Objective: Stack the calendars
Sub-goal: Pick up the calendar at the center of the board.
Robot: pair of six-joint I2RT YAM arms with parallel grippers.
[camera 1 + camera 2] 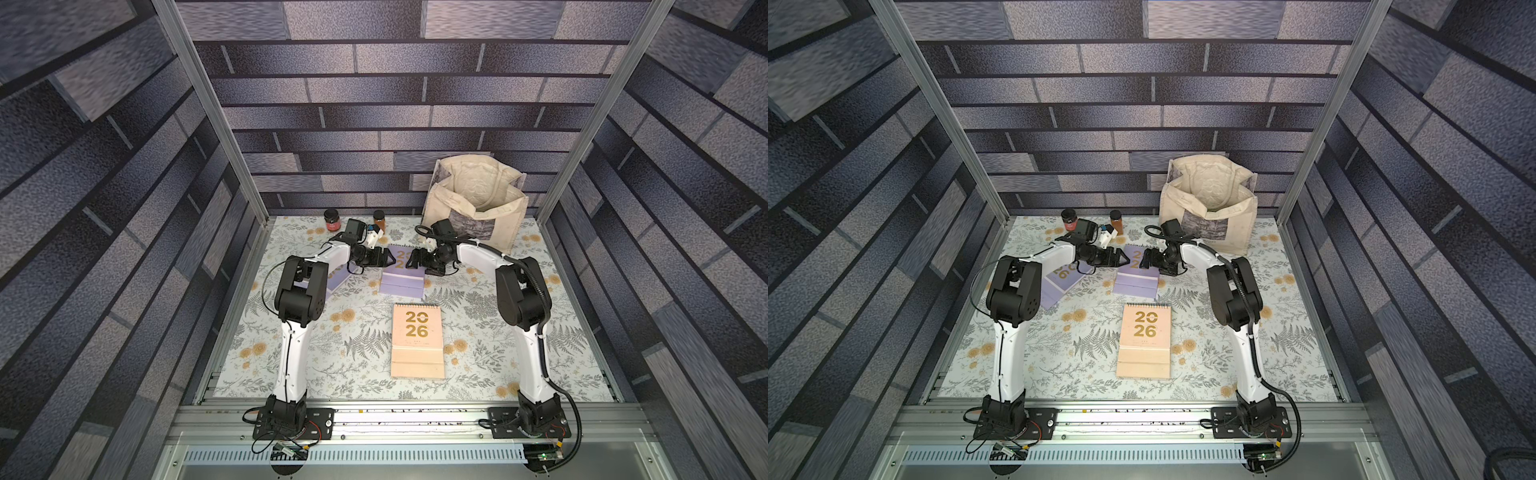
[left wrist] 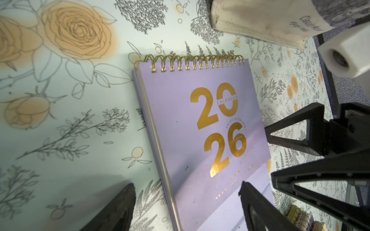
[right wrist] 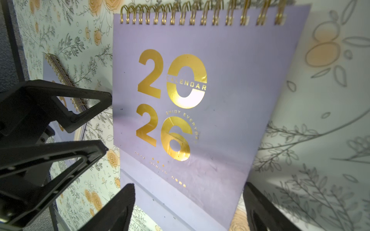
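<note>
At the far middle of the worktop [image 1: 357, 357] a lilac calendar [image 1: 402, 279] lay flat between the left gripper [image 1: 390, 258] and right gripper [image 1: 410, 261], both wide open, holding nothing. Peach calendar [image 1: 417, 336] flat at centre, second lilac calendar [image 1: 1059, 282] by left edge. Tote bag [image 1: 478, 208] gaped at far right corner, two jars [image 1: 332, 219] at far edge, contents unclear

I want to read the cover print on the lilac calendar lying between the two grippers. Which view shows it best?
The right wrist view: the lilac calendar fills the frame, gold print sharp. The left wrist view shows it slanted, its lower end cropped. In both top views it is small and partly hidden.
</note>
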